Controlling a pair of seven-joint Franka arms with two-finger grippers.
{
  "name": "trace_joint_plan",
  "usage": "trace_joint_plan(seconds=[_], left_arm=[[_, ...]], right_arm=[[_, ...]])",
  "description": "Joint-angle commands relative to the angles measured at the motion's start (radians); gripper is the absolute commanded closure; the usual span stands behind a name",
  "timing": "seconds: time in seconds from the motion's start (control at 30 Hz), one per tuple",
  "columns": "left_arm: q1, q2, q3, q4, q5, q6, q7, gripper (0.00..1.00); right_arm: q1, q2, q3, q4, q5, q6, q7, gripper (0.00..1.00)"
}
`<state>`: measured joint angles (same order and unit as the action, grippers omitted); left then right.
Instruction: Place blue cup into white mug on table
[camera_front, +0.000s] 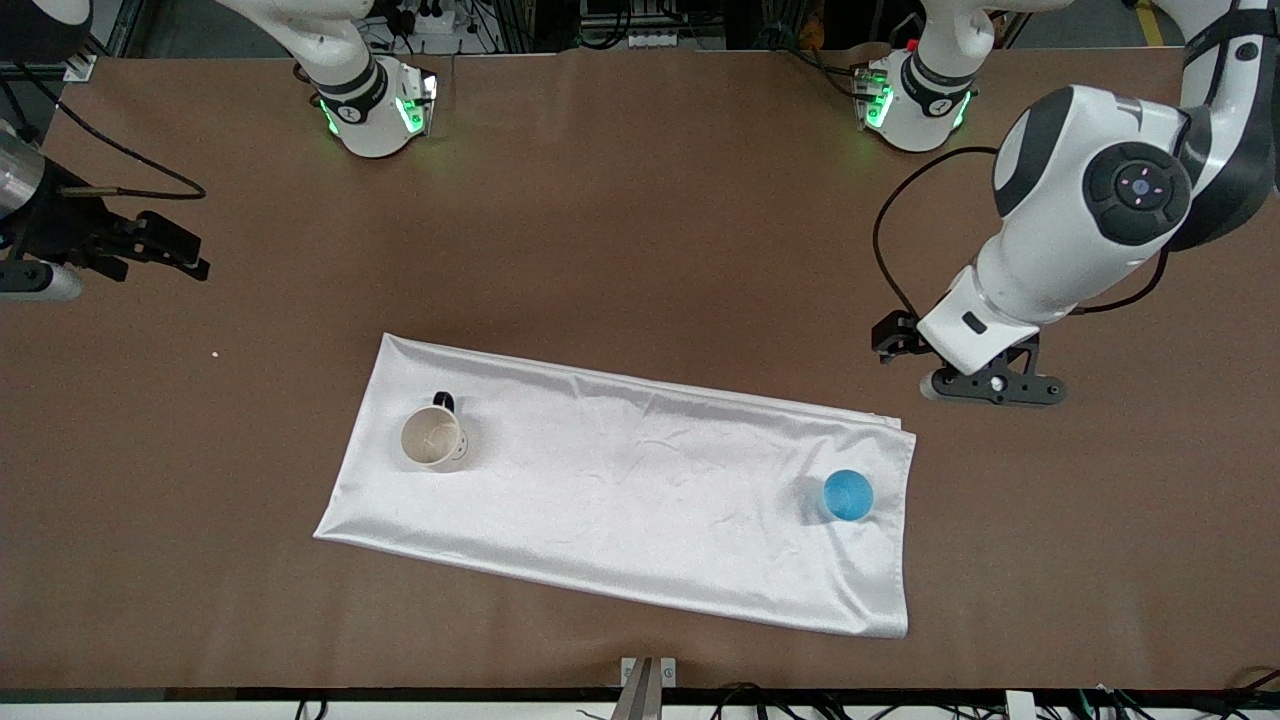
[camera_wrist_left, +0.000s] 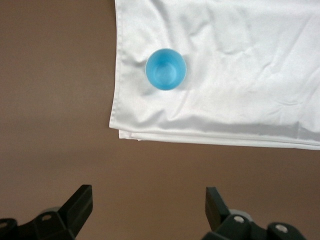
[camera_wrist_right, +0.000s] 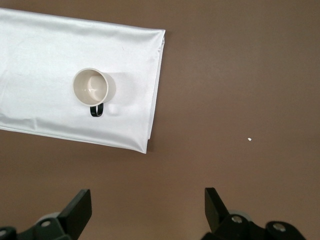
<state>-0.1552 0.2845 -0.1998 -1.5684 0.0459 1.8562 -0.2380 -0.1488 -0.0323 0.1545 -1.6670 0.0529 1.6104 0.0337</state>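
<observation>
Nearest you, the small translucent blue cup (camera_front: 848, 495) stands upright on the white cloth (camera_front: 640, 480) toward the left arm's end, well apart from the white mug (camera_front: 432, 437) with its black handle. Your left gripper (camera_front: 985, 385) hangs over bare brown table (camera_front: 640, 200) beside that cloth end — jaws wide, empty — best placed to fetch it. The right gripper (camera_front: 165, 245) waits, likewise spread and empty.

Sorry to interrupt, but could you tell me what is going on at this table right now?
Nothing is held yet. A small translucent blue plastic cup and a small white mug with a black handle stand upright at the two ends of a white cloth on the brown table. The left gripper hangs open over bare table near the cup; the right gripper waits open at its end.
</observation>
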Motion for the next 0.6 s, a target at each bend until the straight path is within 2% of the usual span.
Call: trace_joint_plan(seconds=[0.0, 0.57], left_arm=[[-0.030, 0.090, 0.000, 0.090, 0.042, 0.021, 0.000, 0.00], [-0.044, 0.216, 0.000, 0.090, 0.046, 0.212, 0.002, 0.00]], right_arm=[[0.015, -0.005, -0.001, 0.000, 0.016, 0.002, 0.012, 0.00], [0.075, 0.066, -0.003, -0.008, 0.015, 0.055, 0.043, 0.00]])
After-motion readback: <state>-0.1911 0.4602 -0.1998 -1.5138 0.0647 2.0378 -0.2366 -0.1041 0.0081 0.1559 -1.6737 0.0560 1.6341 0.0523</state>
